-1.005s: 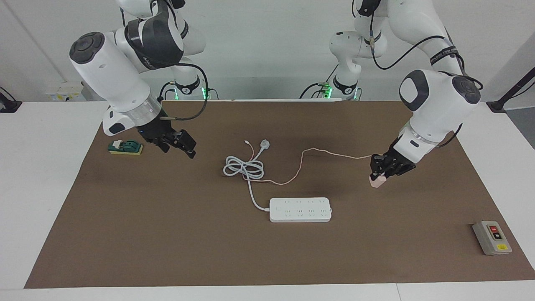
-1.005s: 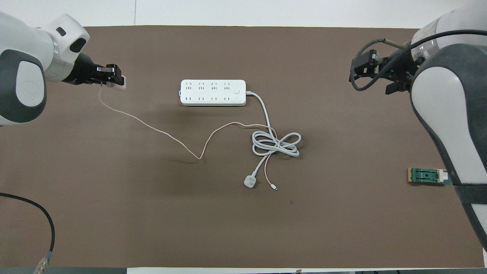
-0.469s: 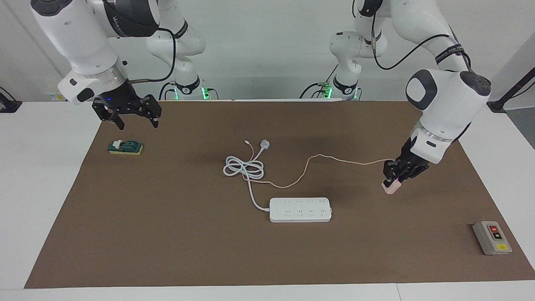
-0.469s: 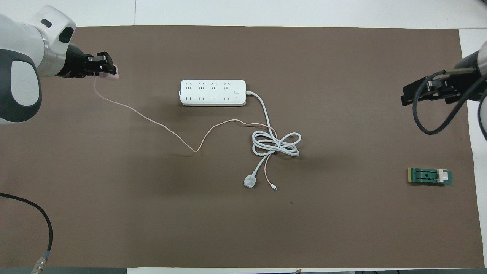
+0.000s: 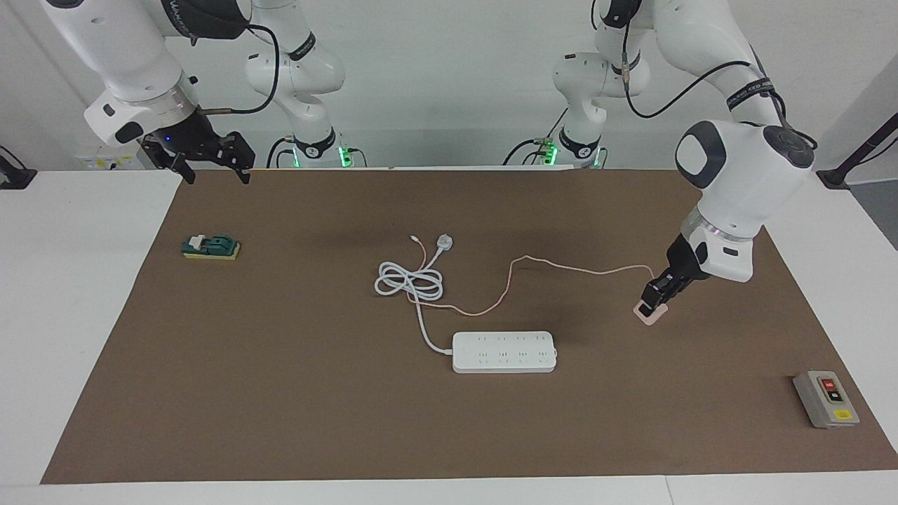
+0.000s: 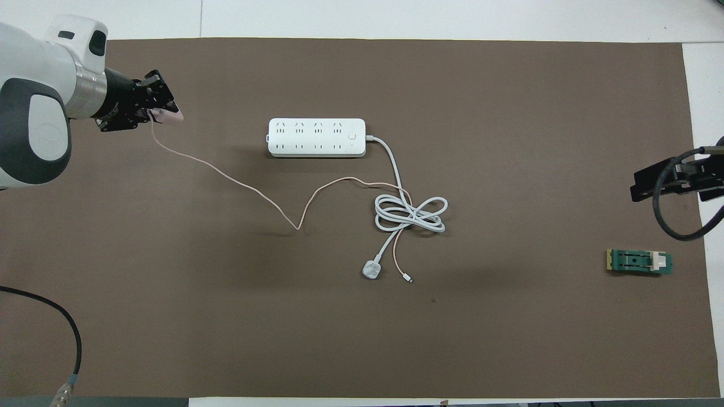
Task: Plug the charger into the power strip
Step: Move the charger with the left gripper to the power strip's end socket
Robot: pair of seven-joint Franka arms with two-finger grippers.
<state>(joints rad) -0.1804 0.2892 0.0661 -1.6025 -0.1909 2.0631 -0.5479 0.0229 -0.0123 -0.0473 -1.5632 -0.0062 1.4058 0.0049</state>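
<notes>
Gripping 1 charger (image 5: pixel 649 313) in left pincer (image 5: pixel 655 300), right pincer (image 5: pixel 208 165) wide, 1 power strip (image 5: pixel 504 351)

A grey switch box (image 5: pixel 826 399) and a green block (image 5: pixel 210 247) with a white part lie on the brown mat (image 5: pixel 280 393).

Pink charger (image 5: pixel 649 313) lifted; white power strip (image 5: pixel 504 351) flat.

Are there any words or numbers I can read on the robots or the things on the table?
No text reads clearly.
Black band on the left arm: white lettering, too small to read.
Dark band on the right arm: white lettering, cut off and blurred.
Power strip: no readable marks.
Grey switch box: red and yellow buttons, no legible label.
</notes>
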